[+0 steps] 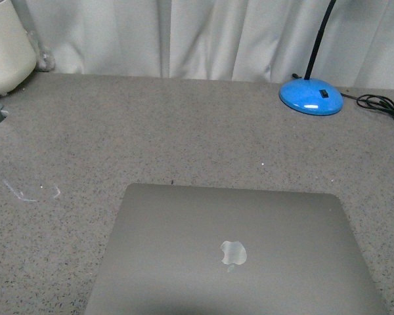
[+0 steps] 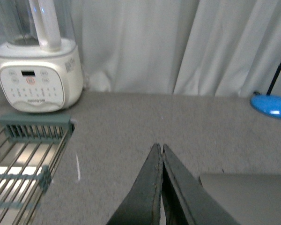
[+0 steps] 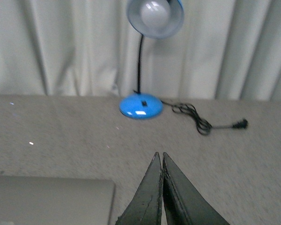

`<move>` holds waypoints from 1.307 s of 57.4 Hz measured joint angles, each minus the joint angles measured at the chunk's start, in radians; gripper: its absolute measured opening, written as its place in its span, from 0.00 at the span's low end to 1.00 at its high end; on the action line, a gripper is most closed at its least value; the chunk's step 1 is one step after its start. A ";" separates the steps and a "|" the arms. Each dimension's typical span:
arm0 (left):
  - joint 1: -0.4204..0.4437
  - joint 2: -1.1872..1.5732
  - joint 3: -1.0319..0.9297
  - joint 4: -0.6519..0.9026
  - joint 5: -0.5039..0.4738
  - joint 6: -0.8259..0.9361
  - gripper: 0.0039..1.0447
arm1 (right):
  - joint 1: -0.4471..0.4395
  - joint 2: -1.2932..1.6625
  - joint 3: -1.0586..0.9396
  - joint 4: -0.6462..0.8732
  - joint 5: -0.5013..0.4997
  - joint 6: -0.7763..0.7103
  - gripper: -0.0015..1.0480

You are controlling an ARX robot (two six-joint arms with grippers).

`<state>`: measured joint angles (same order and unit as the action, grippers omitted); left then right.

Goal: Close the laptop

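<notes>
The laptop (image 1: 236, 252) lies on the grey table at the near edge of the front view, lid down flat, with its shiny apple logo facing up. Neither arm shows in the front view. In the left wrist view my left gripper (image 2: 159, 148) is shut with nothing in it, above bare table beside a corner of the laptop (image 2: 248, 197). In the right wrist view my right gripper (image 3: 159, 155) is shut and empty too, hovering over table just past another corner of the laptop (image 3: 51, 199).
A blue desk lamp (image 1: 310, 96) stands at the back right with its black cord (image 1: 381, 105) trailing right. A white blender (image 2: 37, 75) sits at the back left, with a wire rack (image 2: 23, 159) in front of it. White curtains close off the back.
</notes>
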<state>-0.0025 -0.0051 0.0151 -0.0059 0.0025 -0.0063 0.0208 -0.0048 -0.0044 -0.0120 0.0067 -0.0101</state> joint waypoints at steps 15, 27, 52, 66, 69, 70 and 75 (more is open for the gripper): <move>0.000 0.005 0.000 0.001 -0.003 0.001 0.04 | -0.018 0.007 0.009 0.006 -0.008 0.000 0.01; 0.000 0.005 0.000 0.001 -0.003 0.002 0.04 | -0.018 0.008 0.009 0.006 -0.006 0.000 0.01; 0.000 0.005 0.000 0.001 -0.003 0.001 0.65 | -0.018 0.008 0.009 0.006 -0.007 0.000 0.53; 0.000 0.005 0.000 0.001 -0.003 0.002 0.94 | -0.018 0.008 0.009 0.006 -0.006 0.000 0.93; 0.000 0.005 0.000 0.001 -0.003 0.002 0.94 | -0.018 0.008 0.009 0.006 -0.006 0.001 0.93; 0.000 0.005 0.000 0.001 -0.003 0.002 0.94 | -0.018 0.008 0.009 0.006 -0.006 0.001 0.91; 0.000 0.005 0.000 0.001 -0.003 0.002 0.94 | -0.018 0.008 0.009 0.006 -0.007 0.001 0.91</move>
<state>-0.0021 -0.0006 0.0154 -0.0051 -0.0002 -0.0040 0.0025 0.0036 0.0048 -0.0055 -0.0002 -0.0093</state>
